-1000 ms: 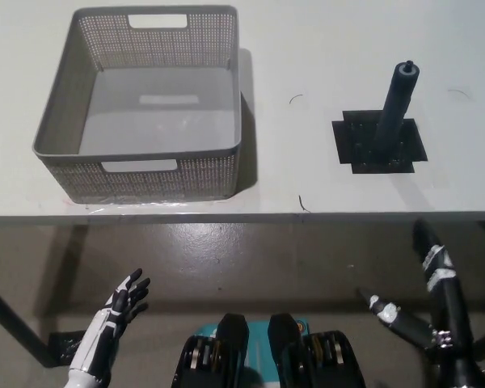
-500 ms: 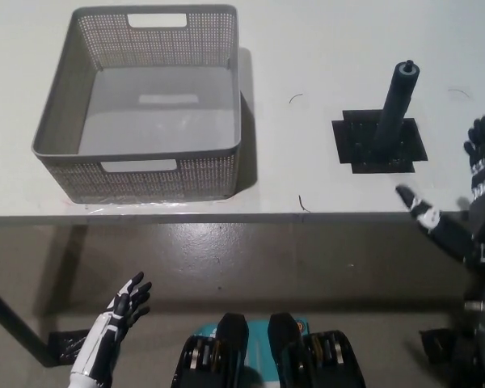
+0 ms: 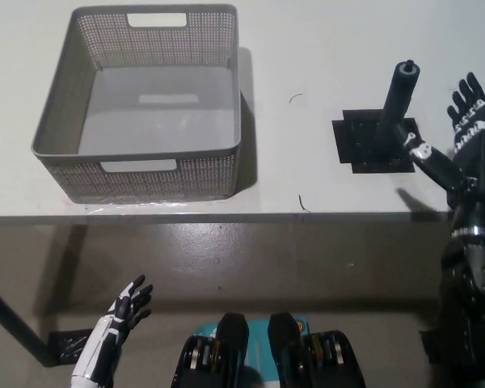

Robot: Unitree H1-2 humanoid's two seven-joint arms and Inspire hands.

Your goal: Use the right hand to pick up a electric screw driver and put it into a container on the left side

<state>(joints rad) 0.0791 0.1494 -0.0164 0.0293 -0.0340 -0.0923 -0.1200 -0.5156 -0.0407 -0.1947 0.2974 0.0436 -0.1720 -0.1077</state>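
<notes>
An electric screwdriver [image 3: 398, 109] stands upright on a black pad [image 3: 379, 142] at the bench's [image 3: 307, 48] right. The black right robot hand [image 3: 457, 149] hovers just beside it, fingers spread. A grey basket [image 3: 145, 105] sits left. The white left robot hand [image 3: 113, 327] hangs below the bench edge, fingers apart.

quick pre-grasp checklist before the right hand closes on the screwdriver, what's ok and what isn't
1. Electric screwdriver standing upright on the black mat: ok.
2. Right hand open, fingers spread: ok.
3. Right hand around the screwdriver: not ok; it sits beside it, to the right, one fingertip close to the shaft.
4. Contact between hand and screwdriver: cannot tell.
5. Grey basket on the left empty and ready to receive: ok.
6. Left hand out of the way, low below the table edge: ok.
</notes>
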